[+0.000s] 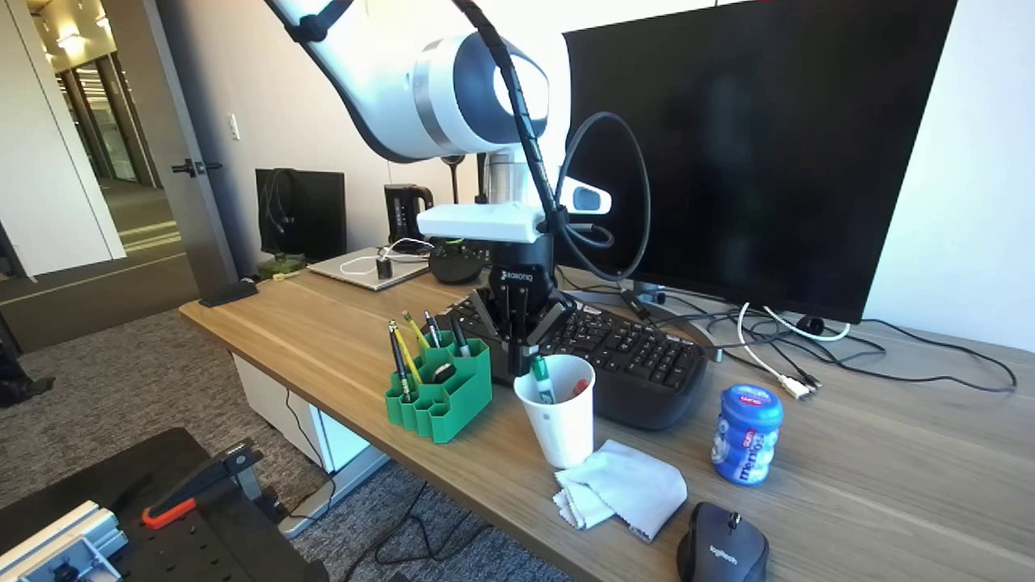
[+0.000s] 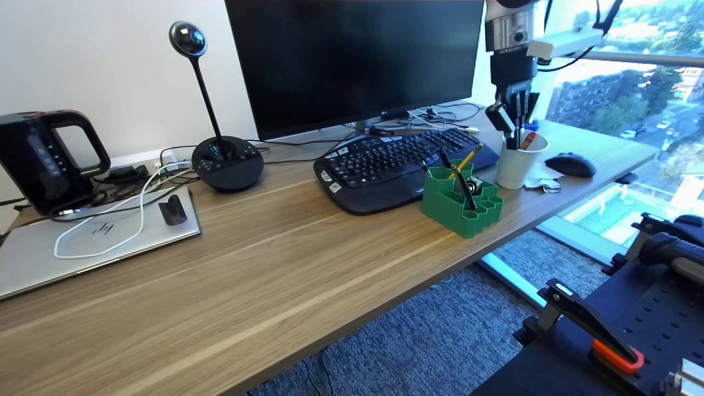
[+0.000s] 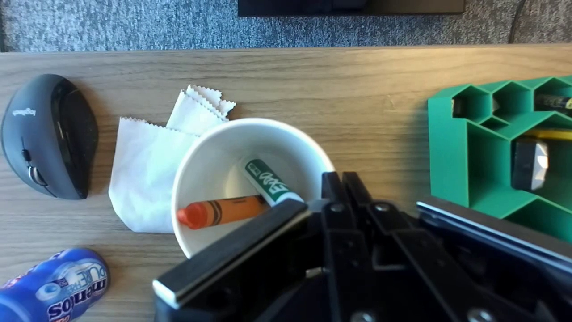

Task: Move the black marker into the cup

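A: Since the black two-finger pincer (image 3: pixel 340 179) is tip to tip with nothing visible between, right of centre in the wrist view, are we placing or fetching?

B: Fetching, my read. Tips sit by the rim of the tapered white paper cup (image 1: pixel 563 432); inside or just outside, can't tell. Cup shows only a white marker with green label (image 3: pixel 268 181) and a thick orange crayon (image 3: pixel 225 212); pincer hides part of it.

A: Target?

B: Probable black marker (image 1: pixel 459 335): slim dark barrel, slightly tilted, upper right of the green honeycomb plastic organizer (image 1: pixel 473 396), centre of frame in an exterior view. Could be a pen; confirm.

A: Moves?

B: Straight up until tips clear the rim; any sideways drag likely tips that light cup. Shift left in that frame, above the organizer's contents. Spread, line up square to the barrel, grip high, lift along its axis.

A: Release?

B: Centre over the cup's mouth, lower end below the rim, then let go. Stay wide of the black curved keyboard (image 1: pixel 627 352) behind.
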Action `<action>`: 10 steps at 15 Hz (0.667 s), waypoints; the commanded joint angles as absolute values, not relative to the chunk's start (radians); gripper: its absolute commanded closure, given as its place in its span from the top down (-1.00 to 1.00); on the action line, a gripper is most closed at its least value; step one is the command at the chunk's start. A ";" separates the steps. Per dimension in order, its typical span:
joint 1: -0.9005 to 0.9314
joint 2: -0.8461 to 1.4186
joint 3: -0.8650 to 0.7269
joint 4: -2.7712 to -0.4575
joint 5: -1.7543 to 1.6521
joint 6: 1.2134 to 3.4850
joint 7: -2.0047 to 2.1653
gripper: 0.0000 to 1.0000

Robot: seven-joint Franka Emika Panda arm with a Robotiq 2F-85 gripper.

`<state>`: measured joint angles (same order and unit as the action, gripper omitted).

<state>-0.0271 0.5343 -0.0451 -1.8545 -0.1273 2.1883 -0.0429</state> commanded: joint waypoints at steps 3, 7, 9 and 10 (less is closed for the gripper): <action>-0.034 0.533 -0.041 -1.840 -0.114 2.163 -0.048 -0.89; -0.036 0.532 -0.039 -1.832 -0.108 2.159 -0.051 -0.93; -0.037 0.531 -0.038 -1.828 -0.106 2.155 -0.051 -0.42; -0.037 0.531 -0.038 -1.826 -0.106 2.154 -0.052 -0.35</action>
